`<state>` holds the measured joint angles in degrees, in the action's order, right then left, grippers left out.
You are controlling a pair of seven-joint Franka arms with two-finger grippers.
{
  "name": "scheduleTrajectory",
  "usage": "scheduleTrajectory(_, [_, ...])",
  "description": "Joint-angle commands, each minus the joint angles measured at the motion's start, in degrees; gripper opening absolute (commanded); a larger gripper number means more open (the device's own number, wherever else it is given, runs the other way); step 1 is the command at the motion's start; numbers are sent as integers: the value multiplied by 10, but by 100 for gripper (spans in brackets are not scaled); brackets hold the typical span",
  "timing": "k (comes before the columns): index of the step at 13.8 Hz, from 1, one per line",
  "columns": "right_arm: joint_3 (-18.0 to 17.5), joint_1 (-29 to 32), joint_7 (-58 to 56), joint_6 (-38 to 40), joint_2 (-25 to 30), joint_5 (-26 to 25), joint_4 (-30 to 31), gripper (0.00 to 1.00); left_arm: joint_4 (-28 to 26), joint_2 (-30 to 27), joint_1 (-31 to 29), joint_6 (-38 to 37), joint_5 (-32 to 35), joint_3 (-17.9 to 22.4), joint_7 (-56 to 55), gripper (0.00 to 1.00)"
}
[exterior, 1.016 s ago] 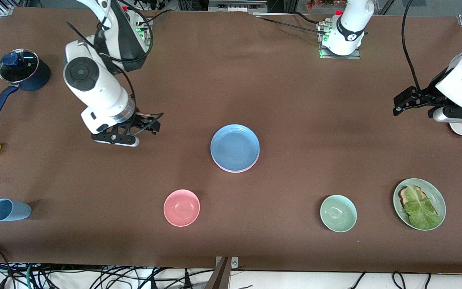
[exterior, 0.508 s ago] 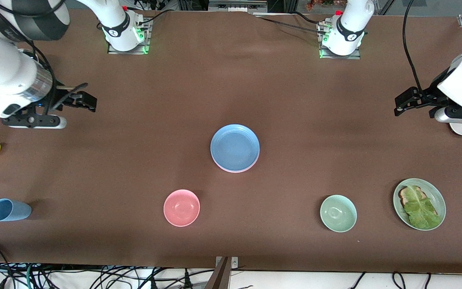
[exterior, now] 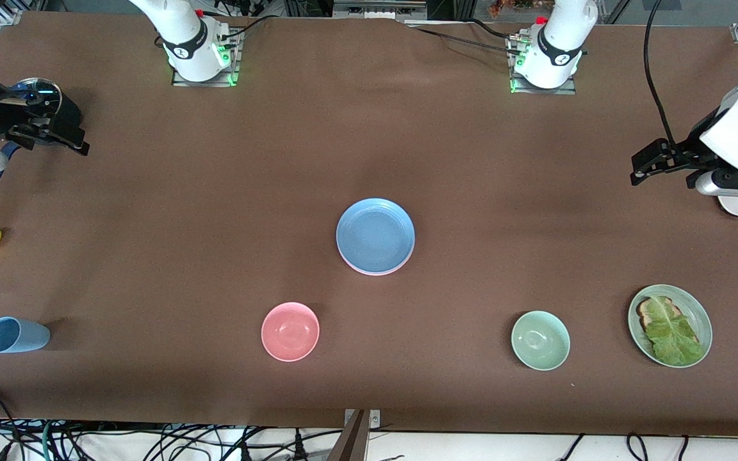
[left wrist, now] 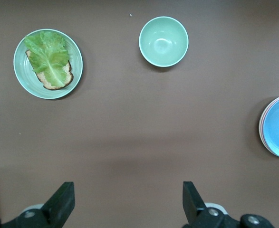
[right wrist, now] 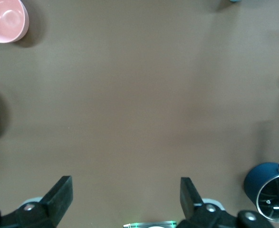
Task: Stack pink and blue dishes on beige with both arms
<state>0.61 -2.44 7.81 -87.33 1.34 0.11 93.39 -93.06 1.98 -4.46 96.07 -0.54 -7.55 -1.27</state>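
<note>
Seemingly finished, the blue plate (exterior: 375, 234) tops the stack at mid-worktop, a pink plate's rim (exterior: 369, 272) showing beneath and any beige plate hidden, while the left gripper (exterior: 664, 161) and right gripper (exterior: 49, 131) hover well apart from it, fingers wide, empty.

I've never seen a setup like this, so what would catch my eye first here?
Probably the blue plate mid-table, topping a stack with a pink rim peeking out beneath. Nearer the camera sit a pink bowl and a green bowl. The open right gripper and left gripper hang at the table's two ends.
</note>
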Motion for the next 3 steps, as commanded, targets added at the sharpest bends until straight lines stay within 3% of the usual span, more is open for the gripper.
scheduleTrajectory(1, [-9,9,-16,-21,29,-3,41,100,17,7,-5,-10,-8,-1,3,100])
scheduleTrajectory(3, [-2,9,-20,-21,22,-3,31,100,17,7,-6,-10,-9,1,3,100])
